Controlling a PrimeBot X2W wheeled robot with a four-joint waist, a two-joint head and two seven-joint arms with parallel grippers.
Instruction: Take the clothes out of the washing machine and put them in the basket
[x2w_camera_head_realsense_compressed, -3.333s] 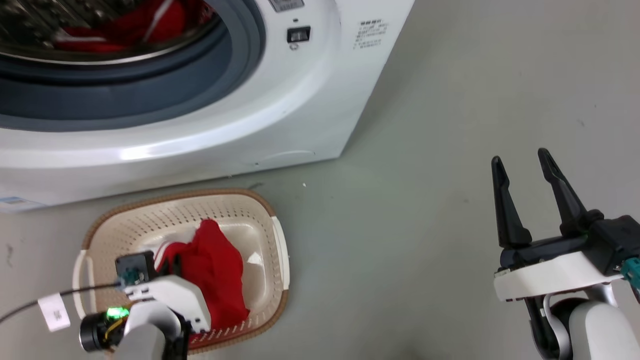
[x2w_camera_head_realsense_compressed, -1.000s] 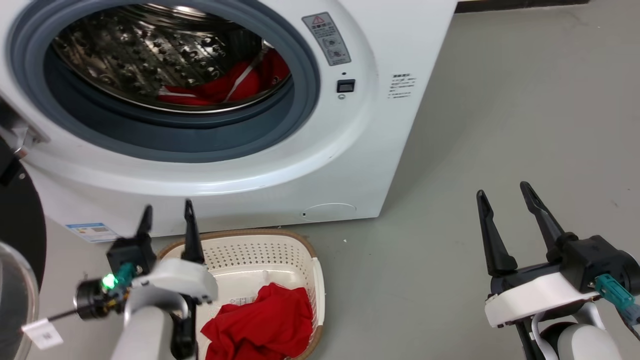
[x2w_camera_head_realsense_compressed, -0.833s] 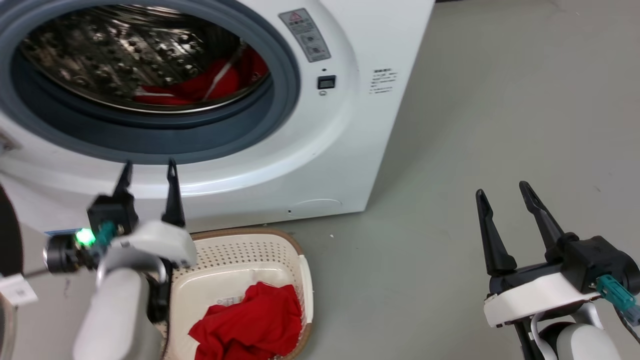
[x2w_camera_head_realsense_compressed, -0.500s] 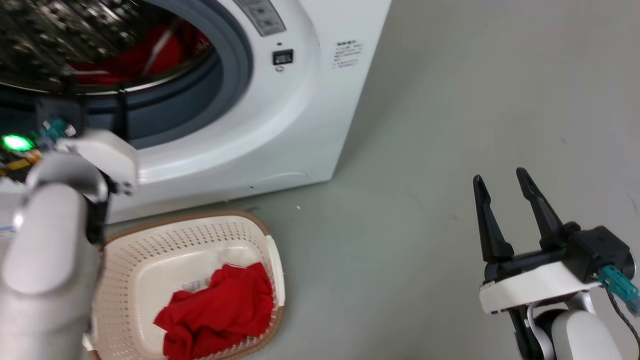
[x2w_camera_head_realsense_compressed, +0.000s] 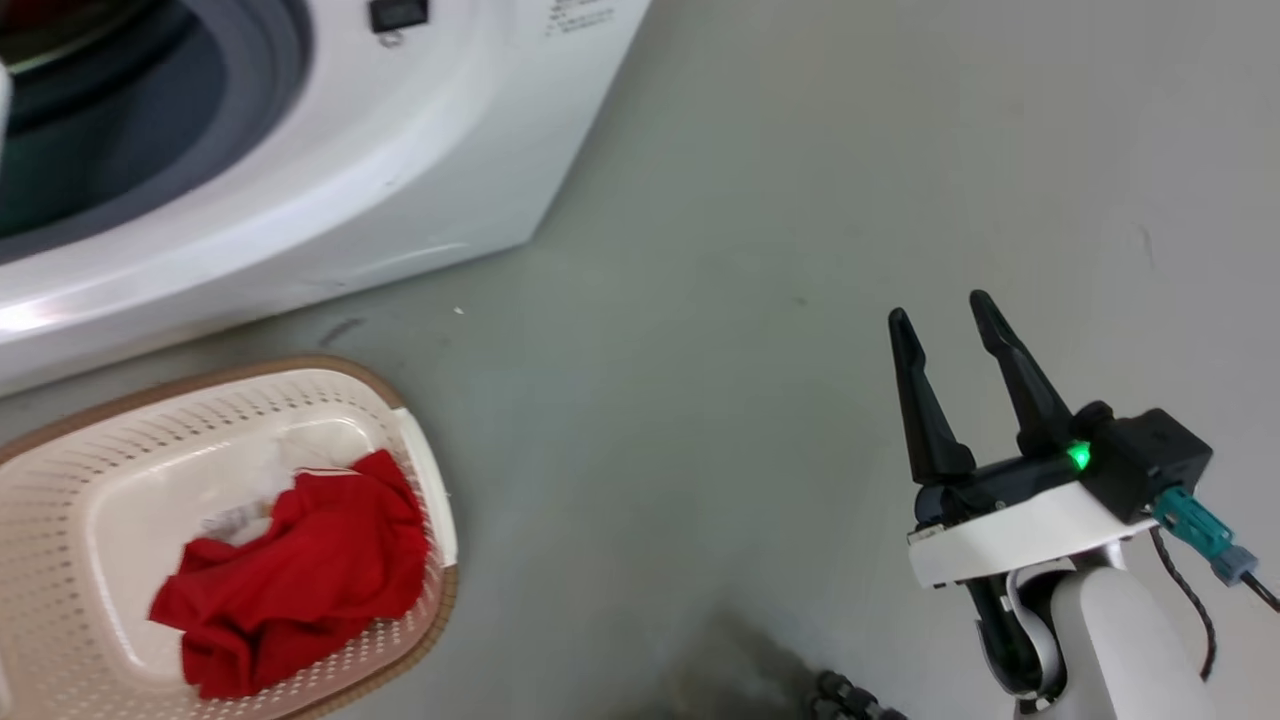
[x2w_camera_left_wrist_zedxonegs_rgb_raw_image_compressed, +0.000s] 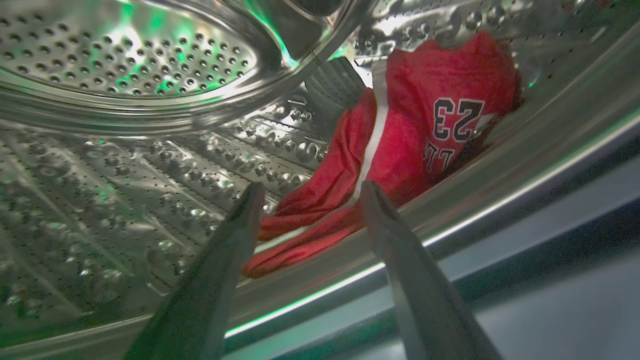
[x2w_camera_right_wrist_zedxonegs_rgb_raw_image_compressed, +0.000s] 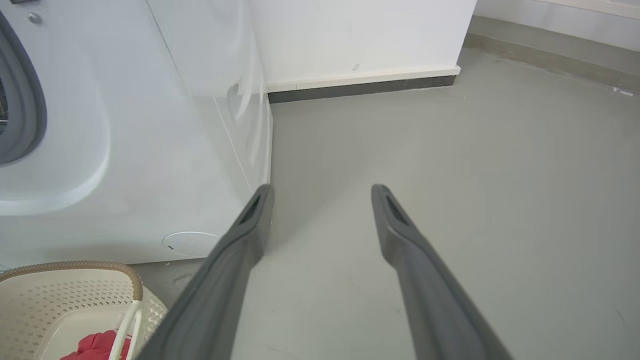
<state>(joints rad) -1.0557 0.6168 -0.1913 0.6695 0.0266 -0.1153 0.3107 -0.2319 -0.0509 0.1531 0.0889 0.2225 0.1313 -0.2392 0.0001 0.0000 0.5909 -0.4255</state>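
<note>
Left wrist view is showing the left gripper (x2w_camera_left_wrist_zedxonegs_rgb_raw_image_compressed: 312, 184), jaws spread, facing the clothes (x2w_camera_left_wrist_zedxonegs_rgb_raw_image_compressed: 415, 125), probably needing a deeper reach onto a thick fold.

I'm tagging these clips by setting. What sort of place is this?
Probably a laundry corner, in a home or test room: a white front-loading washing machine on a bare grey floor, and a laundry basket holding a red garment in front of it.

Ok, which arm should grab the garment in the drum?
Left. The left tool is open at the mouth of the drum, fingers aimed at the red garment. The right tool hangs open over the floor, outside the washing machine.
</note>
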